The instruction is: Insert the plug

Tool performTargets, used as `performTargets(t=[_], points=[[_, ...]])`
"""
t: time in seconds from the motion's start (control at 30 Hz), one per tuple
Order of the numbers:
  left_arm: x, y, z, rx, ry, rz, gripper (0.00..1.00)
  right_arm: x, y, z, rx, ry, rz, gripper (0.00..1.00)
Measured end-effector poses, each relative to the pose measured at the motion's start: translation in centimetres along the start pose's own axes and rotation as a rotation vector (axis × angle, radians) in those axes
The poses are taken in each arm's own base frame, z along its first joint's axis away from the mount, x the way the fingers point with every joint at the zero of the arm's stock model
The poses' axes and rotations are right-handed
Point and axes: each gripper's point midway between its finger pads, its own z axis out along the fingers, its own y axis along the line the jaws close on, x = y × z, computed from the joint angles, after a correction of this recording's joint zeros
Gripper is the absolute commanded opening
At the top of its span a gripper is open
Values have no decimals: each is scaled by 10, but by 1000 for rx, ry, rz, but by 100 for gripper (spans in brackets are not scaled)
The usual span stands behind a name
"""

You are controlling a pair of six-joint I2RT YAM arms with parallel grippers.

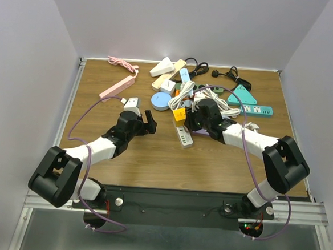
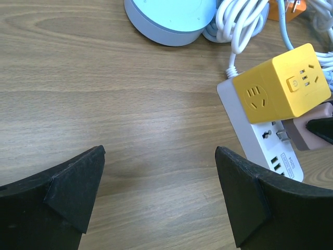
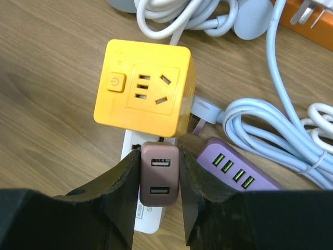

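My right gripper (image 3: 159, 156) is shut on a brown USB charger plug (image 3: 160, 174), holding it by its sides just over the white power strip (image 3: 148, 221). A yellow cube socket (image 3: 145, 88) sits on the strip right beyond the plug. In the left wrist view the plug (image 2: 309, 127) is at the strip's (image 2: 263, 138) face, a metal prong pointing at a socket; I cannot tell how deep it sits. My left gripper (image 2: 159, 156) is open and empty over bare wood, left of the strip. From above, both grippers (image 1: 149, 124) (image 1: 192, 122) flank the strip (image 1: 184, 136).
A purple USB strip (image 3: 237, 172) and a coiled white cable (image 3: 281, 135) lie right of the plug. A light blue round hub (image 2: 171, 18) lies beyond the left gripper. A pink strip (image 1: 116, 88), a teal strip (image 1: 258, 109) and several more adapters crowd the back.
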Motion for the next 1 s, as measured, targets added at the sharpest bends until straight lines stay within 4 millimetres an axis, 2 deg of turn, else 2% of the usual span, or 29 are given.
performTargets(t=[0.33, 0.53, 1.0], points=[[2, 3, 1, 0, 5, -2, 99, -9, 1, 3, 27, -54, -32, 0], [11, 8, 0, -7, 24, 0, 99, -5, 2, 5, 26, -97, -42, 1], [14, 11, -1, -11, 31, 5, 99, -3, 7, 6, 7, -152, -96, 0]])
